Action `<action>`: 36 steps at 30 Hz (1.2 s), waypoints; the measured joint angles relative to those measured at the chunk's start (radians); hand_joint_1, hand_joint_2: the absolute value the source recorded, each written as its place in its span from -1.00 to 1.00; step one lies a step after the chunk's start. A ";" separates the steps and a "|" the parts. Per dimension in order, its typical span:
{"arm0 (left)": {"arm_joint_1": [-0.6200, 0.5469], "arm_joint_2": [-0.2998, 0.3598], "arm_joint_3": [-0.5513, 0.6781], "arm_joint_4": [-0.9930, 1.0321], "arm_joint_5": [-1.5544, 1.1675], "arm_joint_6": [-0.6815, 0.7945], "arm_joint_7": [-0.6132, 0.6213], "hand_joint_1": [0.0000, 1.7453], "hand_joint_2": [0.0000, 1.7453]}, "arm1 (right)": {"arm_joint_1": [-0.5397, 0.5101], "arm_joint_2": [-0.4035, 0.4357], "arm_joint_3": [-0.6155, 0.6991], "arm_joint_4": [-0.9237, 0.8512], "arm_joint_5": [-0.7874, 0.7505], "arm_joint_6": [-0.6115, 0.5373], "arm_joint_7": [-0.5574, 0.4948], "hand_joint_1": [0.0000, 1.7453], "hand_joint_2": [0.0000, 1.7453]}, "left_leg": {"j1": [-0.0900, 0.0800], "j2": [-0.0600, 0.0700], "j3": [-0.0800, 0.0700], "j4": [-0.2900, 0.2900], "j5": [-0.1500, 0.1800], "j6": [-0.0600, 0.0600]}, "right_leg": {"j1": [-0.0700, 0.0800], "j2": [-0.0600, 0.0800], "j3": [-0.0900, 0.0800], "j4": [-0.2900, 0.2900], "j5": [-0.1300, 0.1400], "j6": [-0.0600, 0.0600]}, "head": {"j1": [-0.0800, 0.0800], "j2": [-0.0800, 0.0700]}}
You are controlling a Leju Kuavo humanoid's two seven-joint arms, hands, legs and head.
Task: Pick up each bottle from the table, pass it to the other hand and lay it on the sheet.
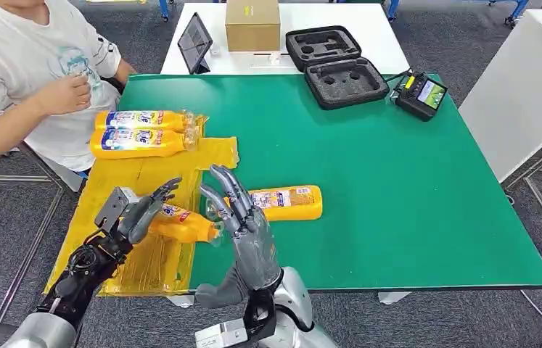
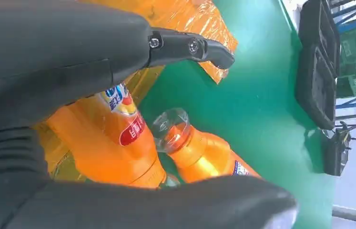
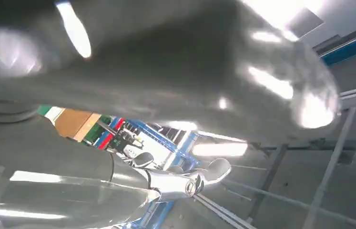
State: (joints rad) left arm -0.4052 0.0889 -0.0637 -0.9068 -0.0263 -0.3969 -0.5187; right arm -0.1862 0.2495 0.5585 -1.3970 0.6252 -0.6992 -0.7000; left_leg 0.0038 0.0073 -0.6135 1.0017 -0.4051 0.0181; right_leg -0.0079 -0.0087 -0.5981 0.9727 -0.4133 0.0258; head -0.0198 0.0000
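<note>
On the green table point(image 1: 398, 203), the open left hand point(image 1: 137, 210) was over a bottle point(image 1: 184, 225) lying on the yellow sheet point(image 1: 144, 261), cap toward the open-fingered, empty right hand point(image 1: 242, 217).

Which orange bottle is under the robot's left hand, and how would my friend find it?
Start at the big green table and go to the crinkly yellow plastic sheet along its left side. Near the sheet's front edge the robot's open left hand is over an orange plastic bottle with a clear cap. Unlike the two bottles lying on the sheet's far end and the one on bare green, it is under the left hand.
</note>
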 measured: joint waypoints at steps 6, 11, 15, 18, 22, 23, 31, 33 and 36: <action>0.031 -0.024 0.014 -0.083 -0.042 0.297 -0.143 -1.00 -1.00 | 0.000 0.000 0.000 0.004 0.003 0.000 0.000 -1.00 -1.00 | 0.000 0.000 -0.002 0.000 0.000 0.000 | 0.000 0.000 -0.003 0.000 0.000 0.000 | 0.000 0.000; 0.077 -0.043 -0.015 -0.271 -0.126 0.584 -0.180 -1.00 -1.00 | 0.001 0.002 -0.003 0.007 0.018 0.000 0.000 -1.00 -1.00 | 0.000 0.000 -0.004 0.000 0.000 0.000 | 0.000 0.000 -0.005 0.000 0.000 0.000 | 0.000 0.000; 0.117 -0.042 -0.087 -0.428 -0.141 0.765 -0.184 -1.00 -1.00 | 0.005 0.003 -0.018 0.007 0.022 0.000 0.000 -1.00 1.00 | 0.000 0.000 -0.006 0.000 0.000 0.000 | 0.000 0.000 -0.006 0.000 0.000 0.000 | 0.000 0.000; 0.145 -0.038 -0.137 -0.520 -0.121 0.838 -0.184 -1.00 -1.00 | 0.007 0.004 -0.025 0.007 0.022 0.000 0.000 -1.00 1.00 | 0.000 0.000 -0.006 0.000 -0.001 0.000 | 0.000 0.000 -0.006 0.000 0.000 0.000 | 0.000 0.000; 0.191 -0.031 -0.174 -0.612 -0.087 0.856 -0.184 -1.00 -1.00 | 0.013 0.005 -0.040 0.007 0.036 0.000 0.000 -1.00 1.00 | 0.000 0.000 -0.006 0.000 -0.001 0.000 | 0.000 0.000 -0.007 0.000 0.000 0.000 | 0.000 0.000; 0.202 -0.029 -0.181 -0.626 -0.082 0.857 -0.184 -1.00 -1.00 | 0.016 0.006 -0.048 0.007 0.049 0.000 0.000 -1.00 1.00 | 0.000 0.000 -0.006 0.000 -0.001 0.000 | 0.000 0.000 -0.007 0.000 0.000 0.000 | 0.000 0.000; 0.293 -0.023 -0.184 -0.691 -0.071 0.865 -0.184 -1.00 1.00 | 0.001 -0.011 -0.126 0.080 0.334 0.042 0.261 -1.00 1.00 | 0.000 0.000 -0.008 0.000 0.000 0.000 | 0.000 0.000 -0.007 0.000 0.000 0.000 | 0.001 0.000; 0.309 -0.022 -0.181 -0.697 -0.071 0.859 -0.184 -1.00 1.00 | -0.041 -0.029 -0.147 0.131 0.403 0.112 0.375 -1.00 1.00 | 0.000 0.000 -0.007 0.000 0.000 0.000 | 0.000 0.000 -0.007 0.000 0.000 0.001 | -0.001 0.000; 0.323 -0.022 -0.173 -0.697 -0.063 0.835 -0.184 -1.00 1.00 | -0.132 -0.072 -0.177 0.241 0.485 0.220 0.515 -1.00 1.00 | -0.001 0.000 -0.008 0.001 0.001 0.002 | -0.001 0.000 -0.007 0.000 0.001 0.001 | 0.000 0.000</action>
State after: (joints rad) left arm -0.0821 0.0668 -0.2369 -1.6033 -0.0889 0.4380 -0.7023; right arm -0.3182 0.1771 0.3812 -1.1558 1.1104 -0.4796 -0.1848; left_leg 0.0029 0.0076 -0.6211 1.0023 -0.4038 0.0205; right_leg -0.0086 -0.0089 -0.6054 0.9725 -0.4124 0.0273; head -0.0202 0.0000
